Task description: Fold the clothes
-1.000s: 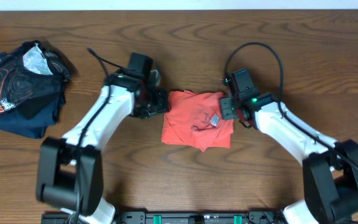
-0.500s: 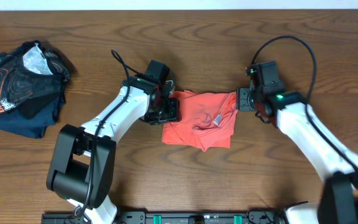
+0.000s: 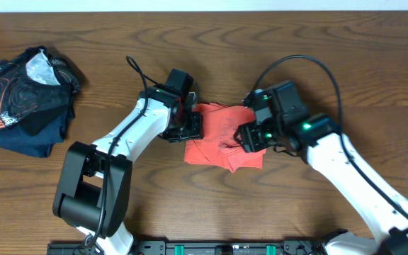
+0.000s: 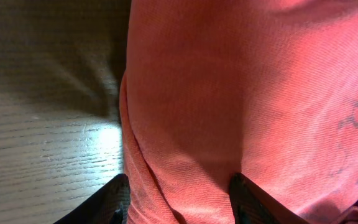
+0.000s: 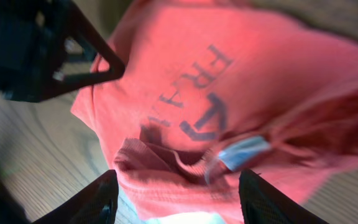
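- Between left jaws: T-shirt point(image 4: 229, 93) edge; jaws parted astride it, probably to pin that side.
- Below right jaws: collar label point(image 5: 244, 151), shirt crumpled on surface point(image 3: 204, 42); jaws parted, probably seeking a hold.

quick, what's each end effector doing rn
left end effector: open, astride the T-shirt's edge, no clamp visible
right end effector: open above the T-shirt, holding nothing

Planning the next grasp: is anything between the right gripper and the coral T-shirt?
Nothing visible. The right gripper hangs open directly over the coral T-shirt, near its neck label; the dark printed garment lies far off to the left.
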